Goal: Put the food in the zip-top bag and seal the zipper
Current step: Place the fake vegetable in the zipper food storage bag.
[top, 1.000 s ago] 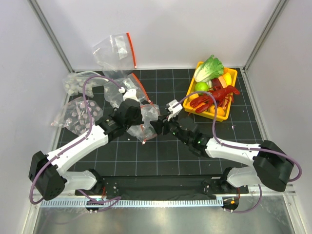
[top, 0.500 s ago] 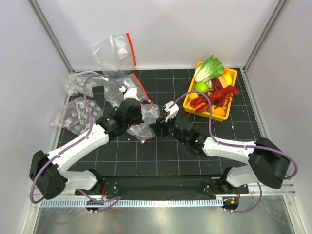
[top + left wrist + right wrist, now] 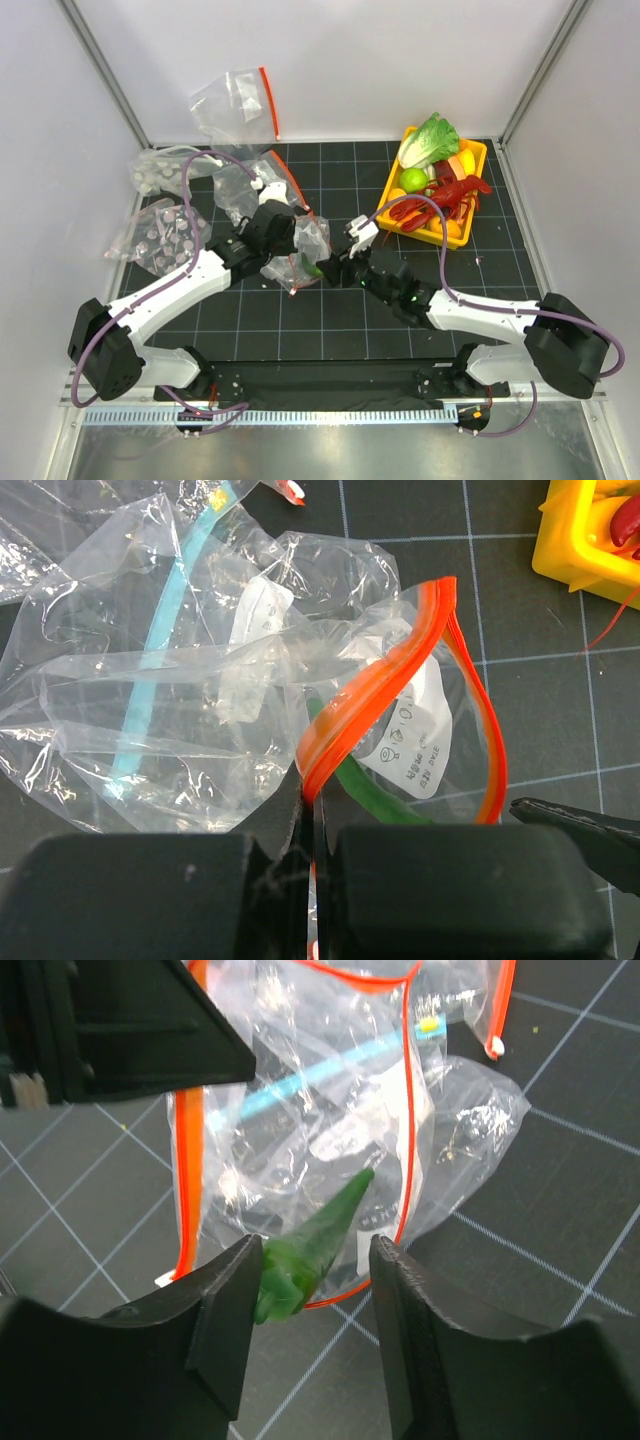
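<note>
My left gripper (image 3: 290,240) is shut on the red-orange zipper (image 3: 380,680) of the clear zip-top bag (image 3: 308,238), pinching one side of it (image 3: 312,815) and holding the mouth open in a loop. A green pointed toy piece (image 3: 315,1240) lies half inside the mouth; it also shows in the left wrist view (image 3: 375,792). My right gripper (image 3: 318,1252) is open around its thick end, the left finger touching it. The lettuce (image 3: 428,140), round green fruit (image 3: 412,180) and yellow-orange piece (image 3: 462,162) lie in the yellow tray (image 3: 400,225).
A red lobster (image 3: 440,200) lies in the tray too. Dotted pouches (image 3: 160,235) lie at the left edge. Another clear bag (image 3: 235,100) lies at the back wall, and a clear bag with a blue strip (image 3: 150,680) lies behind the held one.
My right gripper has drawn back a little to the right. The green piece now shows at the bag's mouth. The left gripper has kept its hold on the zipper.
</note>
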Motion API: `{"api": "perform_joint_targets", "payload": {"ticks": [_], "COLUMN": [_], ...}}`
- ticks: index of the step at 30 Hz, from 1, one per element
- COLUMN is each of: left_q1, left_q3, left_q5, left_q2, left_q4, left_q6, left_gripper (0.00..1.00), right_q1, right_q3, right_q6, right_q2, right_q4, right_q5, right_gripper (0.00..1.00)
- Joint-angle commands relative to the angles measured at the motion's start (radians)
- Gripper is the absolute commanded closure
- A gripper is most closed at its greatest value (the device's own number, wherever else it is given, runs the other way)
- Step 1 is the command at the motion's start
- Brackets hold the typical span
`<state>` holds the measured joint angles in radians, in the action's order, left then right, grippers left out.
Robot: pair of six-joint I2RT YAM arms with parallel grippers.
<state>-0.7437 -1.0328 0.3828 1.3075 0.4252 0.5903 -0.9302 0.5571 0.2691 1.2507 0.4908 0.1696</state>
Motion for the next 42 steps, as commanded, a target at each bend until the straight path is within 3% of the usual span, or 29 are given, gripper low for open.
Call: {"api": "perform_joint_targets", "payload": {"ticks": [1, 18, 26, 34, 36, 39, 42], "left_q1": [0.006, 0.006, 0.004, 0.006, 0.006, 0.006, 0.006], "left_q3": [-0.042, -0.041, -0.038, -0.033, -0.013, 0.028, 0.068], "left_q5": [0.010, 0.008, -0.018, -0.050, -0.056, -0.048, -0.036], "left_q2": [-0.016, -0.016, -0.019, -0.030, -0.066, -0.129, -0.168], "left_q4": [-0.005, -0.006, -0.008, -0.020, -0.046, -0.078, -0.115], "left_q6": [-0.012, -0.012, -0.009, -0.001, 0.002, 0.015, 0.031], "left_gripper": [1.00, 1.00, 1.00, 1.00, 1.00, 1.00, 1.00], "right_q1": [-0.013, -0.088, -0.121, -0.121, -0.119, -0.063, 0.043], "right_q3": [-0.006, 0.041, 0.078, 0.023, 0.020, 0.114, 0.214], "right_q6": [0.010, -0.053, -0.057, -0.061, -0.062, -0.045, 0.051], "right_q2": [-0.013, 0.044, 0.072, -0.049, -0.085, -0.125, -0.113], "right_q4": [0.037, 0.028, -0.014, 0.028, 0.028, -0.075, -0.190], "right_q5": [-0.005, -0.024, 0.131, 0.244, 0.352, 0.502, 0.466], "right_gripper": [0.44, 0.39, 0.42, 0.44, 0.44, 0.49, 0.46]}}
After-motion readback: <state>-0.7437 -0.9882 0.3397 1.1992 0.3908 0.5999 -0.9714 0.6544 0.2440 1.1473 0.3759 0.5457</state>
